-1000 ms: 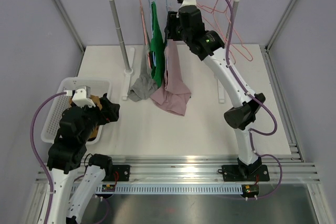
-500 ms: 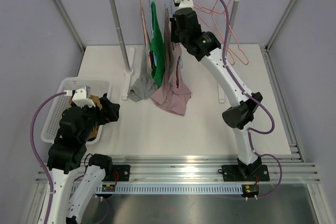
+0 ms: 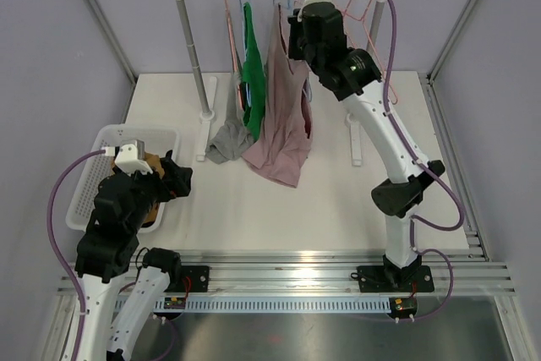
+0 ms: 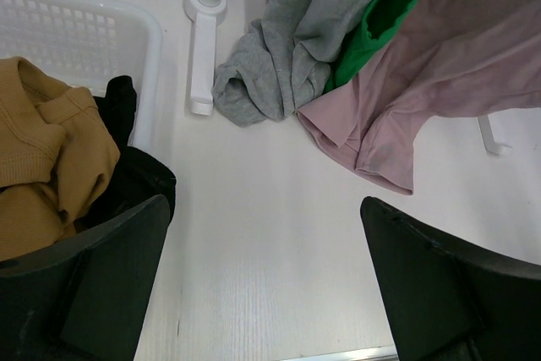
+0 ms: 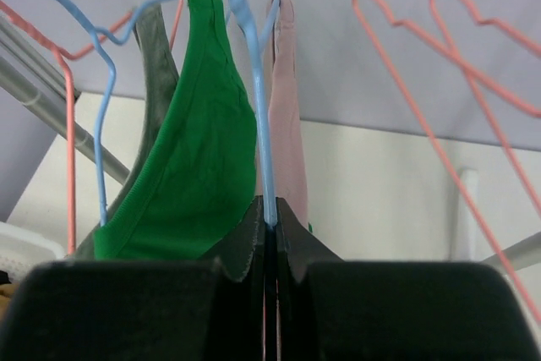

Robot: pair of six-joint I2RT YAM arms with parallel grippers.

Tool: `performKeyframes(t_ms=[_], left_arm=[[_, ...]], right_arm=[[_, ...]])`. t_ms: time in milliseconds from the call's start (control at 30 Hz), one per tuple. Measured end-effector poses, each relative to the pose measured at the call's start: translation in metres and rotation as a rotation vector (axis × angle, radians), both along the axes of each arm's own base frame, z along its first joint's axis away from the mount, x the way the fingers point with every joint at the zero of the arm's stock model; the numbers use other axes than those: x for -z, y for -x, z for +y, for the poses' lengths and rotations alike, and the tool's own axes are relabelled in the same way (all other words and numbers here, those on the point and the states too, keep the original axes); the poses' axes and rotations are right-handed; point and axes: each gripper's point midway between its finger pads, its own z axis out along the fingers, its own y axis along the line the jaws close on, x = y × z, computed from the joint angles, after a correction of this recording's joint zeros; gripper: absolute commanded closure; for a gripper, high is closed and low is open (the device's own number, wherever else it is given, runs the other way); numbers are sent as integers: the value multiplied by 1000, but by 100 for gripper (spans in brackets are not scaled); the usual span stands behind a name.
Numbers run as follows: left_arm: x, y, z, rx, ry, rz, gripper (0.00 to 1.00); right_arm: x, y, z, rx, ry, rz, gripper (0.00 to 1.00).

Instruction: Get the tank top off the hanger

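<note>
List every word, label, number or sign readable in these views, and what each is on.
No text is readable in any view.
Left base tag, right base tag: small coloured marks, too small to read.
Pink tank top, blue hanger, green top, grey garment, basket: no print or label shows.

white table (image 3: 355,209), basket (image 3: 84,183) L, rack feet (image 3: 203,137), grey hem (image 3: 224,145), pink hem (image 3: 275,166)
</note>
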Motion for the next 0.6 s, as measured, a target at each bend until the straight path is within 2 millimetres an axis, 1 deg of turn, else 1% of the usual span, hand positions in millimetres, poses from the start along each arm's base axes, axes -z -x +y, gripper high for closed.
performKeyframes(t_ms=[100,167,200,267,300,400,467,533,600], left_arm=[[-4,3,0,4,5,-20,1],[-5,3,0,4,6,-26,1],[-5,3,0,5,7,-27,1],[-6,3,-2,14,10,-28,1],[-5,3,-3,17,10,-26,1],[-5,-1,-5,26,10,-6,1],[-9,-4,-10,43,22,2,1],[-17,-8,-16,67,43,7,1],[-31,-17,-26,99,65,2,1]], right_arm=[[-24,10,-11,12,-20,-45,100],[-34,18,-19,20,-30,-62,100],[-36,21,-22,21,-29,-61,100],[-36,31,-29,22,-29,-60,100],[-33,36,-32,21,-25,-53,100],[-25,56,-45,15,-19,-28,100],[-21,73,-53,-2,-30,-17,100],[-19,92,-62,-24,-44,-9,100],[-22,115,-72,-55,-71,-10,100]])
